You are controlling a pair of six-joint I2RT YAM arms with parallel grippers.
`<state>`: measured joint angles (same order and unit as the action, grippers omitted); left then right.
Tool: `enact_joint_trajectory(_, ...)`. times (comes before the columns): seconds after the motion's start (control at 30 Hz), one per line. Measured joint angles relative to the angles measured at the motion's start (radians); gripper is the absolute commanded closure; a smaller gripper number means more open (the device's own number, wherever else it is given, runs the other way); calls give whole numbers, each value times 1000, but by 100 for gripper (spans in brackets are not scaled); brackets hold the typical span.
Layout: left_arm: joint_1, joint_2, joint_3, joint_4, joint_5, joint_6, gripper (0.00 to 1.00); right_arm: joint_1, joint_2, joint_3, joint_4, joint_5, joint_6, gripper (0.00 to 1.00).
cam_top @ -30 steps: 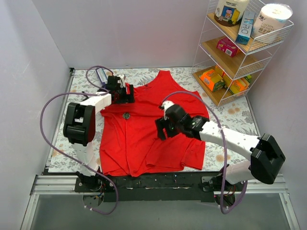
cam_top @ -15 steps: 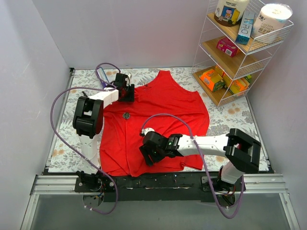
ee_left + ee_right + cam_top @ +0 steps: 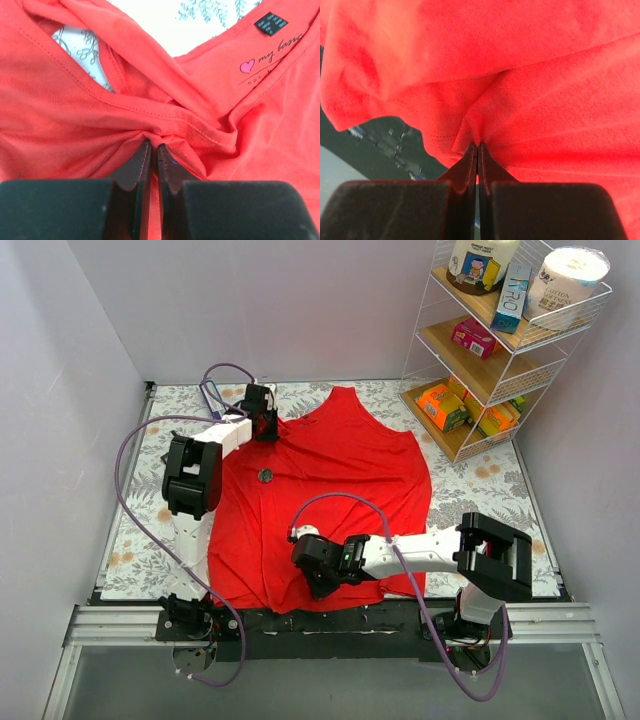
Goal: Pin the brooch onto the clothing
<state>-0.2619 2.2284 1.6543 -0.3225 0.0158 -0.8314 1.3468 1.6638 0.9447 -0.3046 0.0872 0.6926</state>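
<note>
At the far left of the table [image 3: 130, 530] with its flowered cover, the left arm [image 3: 190, 475] stretches away from us. The left gripper [image 3: 267, 428] is at the upper left shoulder of the clothing [image 3: 340, 460]. In the left wrist view we see its two fingers [image 3: 141, 162] pressed almost together, with a gathered fold of the red fabric pinched between their tips. So this tool is closed on the cloth near the neck opening. To the right of that fold, the inside of the neckline carries a printed pink heart [image 3: 247, 65] with some script, and above it a small black label [image 3: 271, 23].

The clothing lies spread over the middle of the table, with the neck toward the far wall and the hem toward the arm bases. The brooch [image 3: 265, 476] rests on the fabric in its upper left part, a little nearer to us than the left gripper and apart from it. We cannot tell whether it is fastened or only lying there.

Further right and nearer to us, the right gripper [image 3: 316, 578] is at the hem. The right wrist view shows its fingers [image 3: 467, 162] closed tight on a small pleat of the red hem, with the dark front rail [image 3: 385, 135] below it on the left. At the far right stands a wire shelf [image 3: 505, 370] with wooden boards carrying boxes and jars.
</note>
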Motion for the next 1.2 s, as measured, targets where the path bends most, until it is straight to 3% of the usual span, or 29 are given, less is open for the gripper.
enact_joint_trajectory(0.3, 0, 62, 108, -41, 3, -8, 100, 88, -40, -45, -56, -28, 85, 99)
enact_joint_trajectory(0.37, 0, 75, 132, -52, 7, -10, 96, 89, -42, -45, -64, -27, 93, 99)
enact_joint_trajectory(0.47, 0, 81, 143, -61, 13, -10, 66, 89, -42, -44, -69, -27, 96, 83)
enact_joint_trajectory(0.5, 0, 81, 142, -60, 19, -11, 59, 89, -42, -43, -71, -27, 97, 62)
enact_joint_trajectory(0.53, 1, 81, 142, -57, 30, -13, 47, 89, -42, -37, -82, -26, 94, 53)
enact_joint_trajectory(0.57, 1, 79, 142, -55, 36, -15, 21, 89, -42, -35, -85, -25, 101, 44)
enact_joint_trajectory(0.6, 0, 76, 139, -50, 42, -14, 9, 89, -42, -27, -95, -22, 95, 33)
enact_joint_trajectory(0.63, -3, 69, 131, -45, 50, -10, 2, 89, -43, -17, -104, -19, 93, 30)
enact_joint_trajectory(0.8, -7, -12, 23, -28, 77, -10, 2, 66, -63, 38, -135, 12, 56, 24)
enact_joint_trajectory(0.9, -5, -104, -89, -13, 78, -19, 2, -16, -113, 41, -120, 15, 10, 23)
enact_joint_trajectory(1.07, 18, -347, -279, 53, 99, -68, 2, -285, -202, 12, 0, 3, -93, 23)
enact_joint_trajectory(1.2, 113, -533, -415, 149, 169, -148, 2, -560, -229, -40, 102, -33, -186, 23)
